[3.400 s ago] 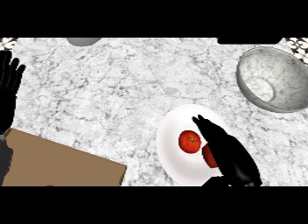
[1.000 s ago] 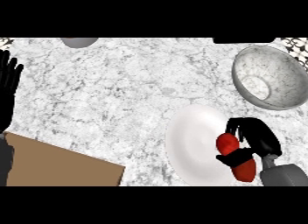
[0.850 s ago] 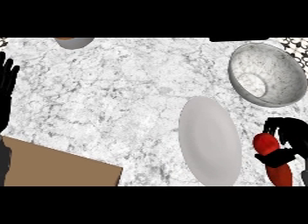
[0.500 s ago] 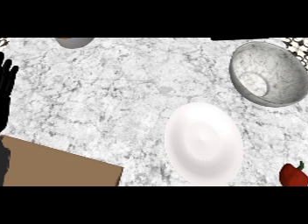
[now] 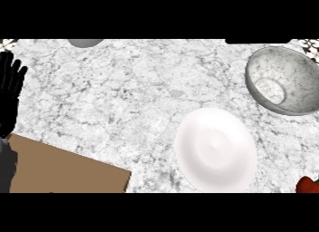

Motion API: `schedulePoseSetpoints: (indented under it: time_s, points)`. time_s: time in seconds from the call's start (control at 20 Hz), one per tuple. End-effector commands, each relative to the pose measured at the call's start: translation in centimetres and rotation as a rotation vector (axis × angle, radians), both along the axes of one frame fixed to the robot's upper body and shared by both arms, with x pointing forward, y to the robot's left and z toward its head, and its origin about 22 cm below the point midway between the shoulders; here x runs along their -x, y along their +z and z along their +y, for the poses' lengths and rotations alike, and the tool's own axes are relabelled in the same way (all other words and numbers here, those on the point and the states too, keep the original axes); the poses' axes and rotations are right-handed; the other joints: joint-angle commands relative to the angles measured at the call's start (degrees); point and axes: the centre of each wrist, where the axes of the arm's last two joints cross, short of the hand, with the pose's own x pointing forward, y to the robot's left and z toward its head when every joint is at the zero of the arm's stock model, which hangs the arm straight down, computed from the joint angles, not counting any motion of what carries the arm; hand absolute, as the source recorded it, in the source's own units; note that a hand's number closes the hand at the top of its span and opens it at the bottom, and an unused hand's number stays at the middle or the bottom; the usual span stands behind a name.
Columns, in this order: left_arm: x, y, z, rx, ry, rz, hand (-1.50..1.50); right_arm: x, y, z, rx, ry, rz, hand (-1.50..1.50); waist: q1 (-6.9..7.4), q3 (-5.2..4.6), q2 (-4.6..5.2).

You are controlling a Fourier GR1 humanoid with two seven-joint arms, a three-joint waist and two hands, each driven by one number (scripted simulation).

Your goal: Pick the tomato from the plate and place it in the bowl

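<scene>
The marble counter (image 5: 122, 99) spans the view. A brown board (image 5: 65, 170) occupies the near-left corner. The white plate (image 5: 215, 149) lies bare, right of centre. The speckled bowl (image 5: 286, 80) sits far right. The left hand (image 5: 5, 97) rests at the left edge, fingers straight. A red pepper (image 5: 312, 185) lies at the near-right edge.
</scene>
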Motion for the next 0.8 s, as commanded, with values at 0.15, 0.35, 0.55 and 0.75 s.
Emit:
schedulePoseSetpoints:
  time_s: [0.15, 0.35, 0.55, 0.75]
  points:
    - [0.0, 0.1, -1.1, 0.003, -0.033, -0.013, 0.00, 2.0, 5.8, -2.6, -0.125, 0.138, -0.225, 1.50, 2.33, -0.18, -0.03]
    - [-0.6, 0.6, -0.8, 0.008, -0.040, 0.003, 0.00, 0.7, 6.8, -2.1, -0.297, 0.233, -0.246, 1.50, 2.56, -0.33, -0.10]
    - [-1.0, 0.3, -1.9, -0.013, -0.047, -0.003, 0.00, -1.0, 8.4, -1.3, -0.352, 0.276, -0.222, 1.50, 2.59, -0.44, -0.07]
    - [-1.5, 0.7, -1.8, -0.004, -0.052, -0.003, 0.00, -3.3, 10.9, 0.4, -0.363, 0.304, -0.187, 1.50, 2.65, -0.53, -0.09]
